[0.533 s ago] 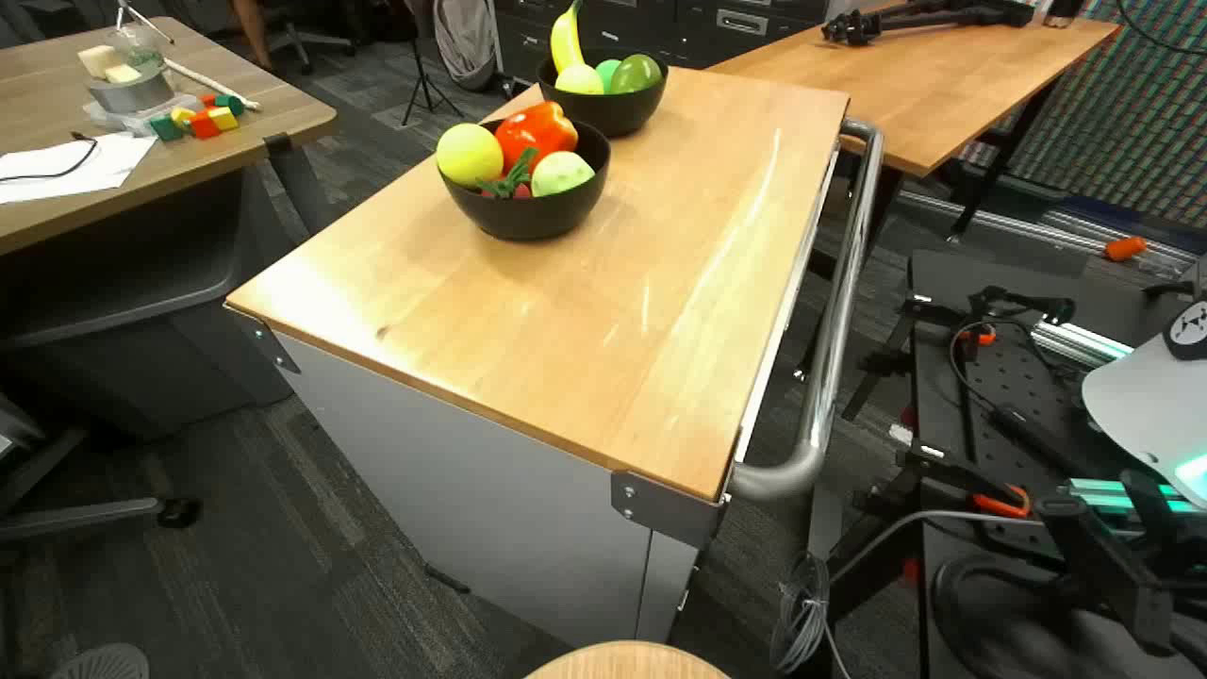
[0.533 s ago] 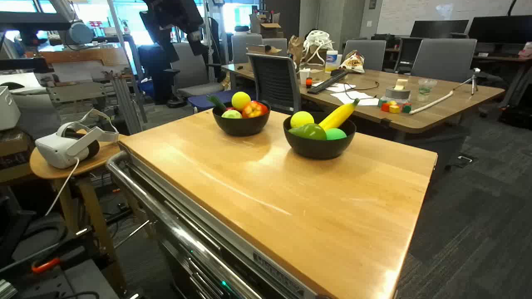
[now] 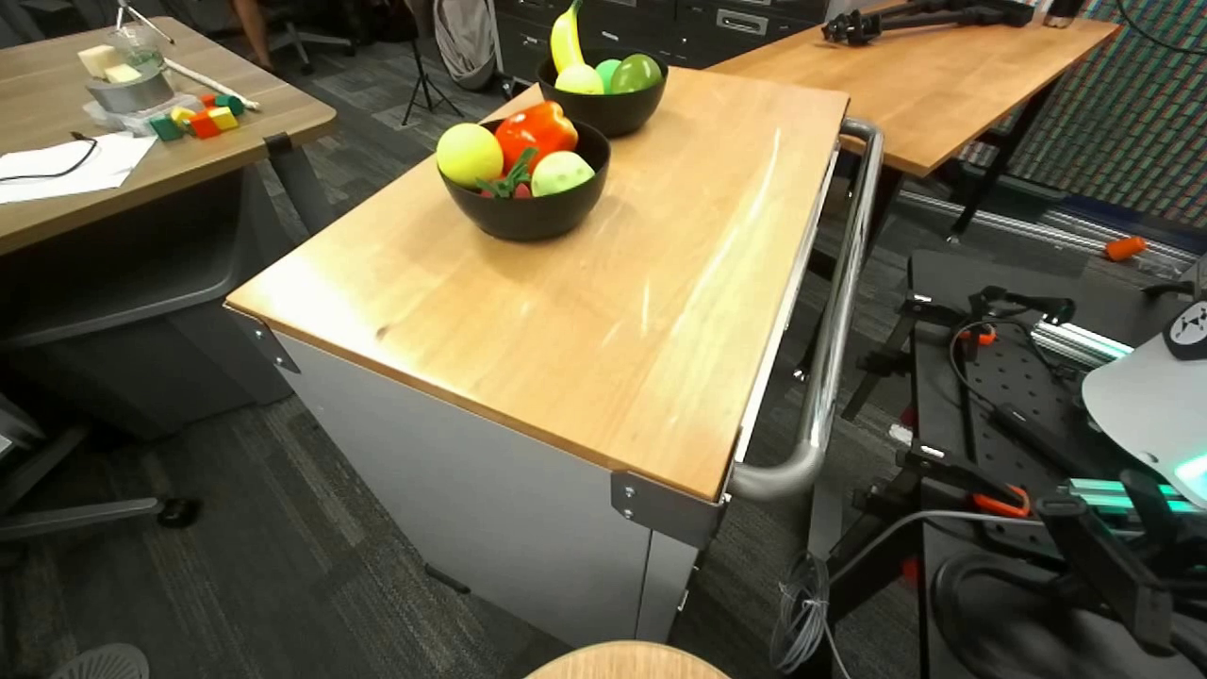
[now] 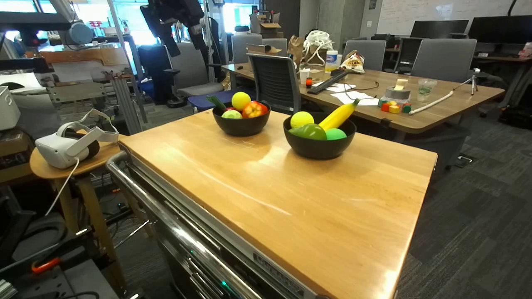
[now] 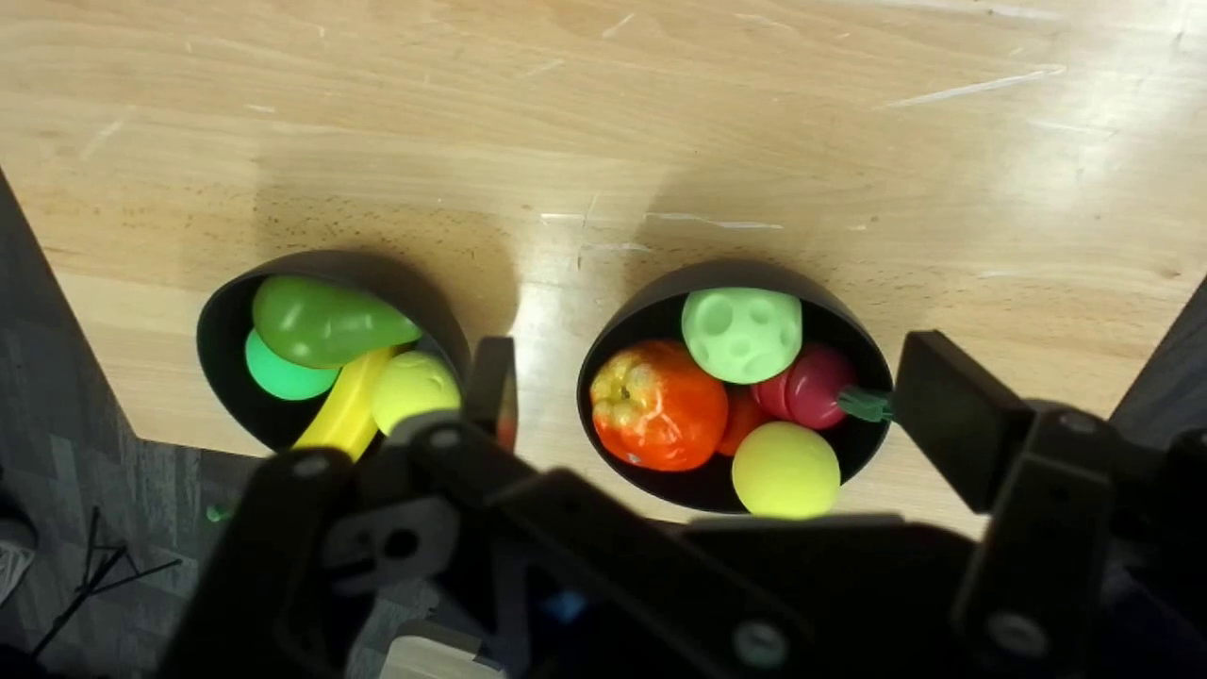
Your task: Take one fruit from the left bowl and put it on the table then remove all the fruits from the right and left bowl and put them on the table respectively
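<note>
"Wrist view?"
"Tool (image 5: 721,396) wide, holding nothing; the yellow-green fruit (image 5: 786,470) sits in the left bowl (image 5: 721,275)."
"Risks?"
"In an exterior view that fruit pokes past the bowl's edge; a glancing touch might roll it off the worktop (image 3: 566,377)."
"More?"
"In an exterior view the banana (image 4: 340,116) juts from the right bowl (image 4: 320,148); snagging it could tip everything."

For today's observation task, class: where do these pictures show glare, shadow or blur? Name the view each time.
Wrist view: the gripper looks dark and somewhat blurred, with soft shadows beside both black bowls; in an exterior view, white glare washes out the table near its left corner; in an exterior view, the windows are overexposed and the metal rail carries bright highlights.
</note>
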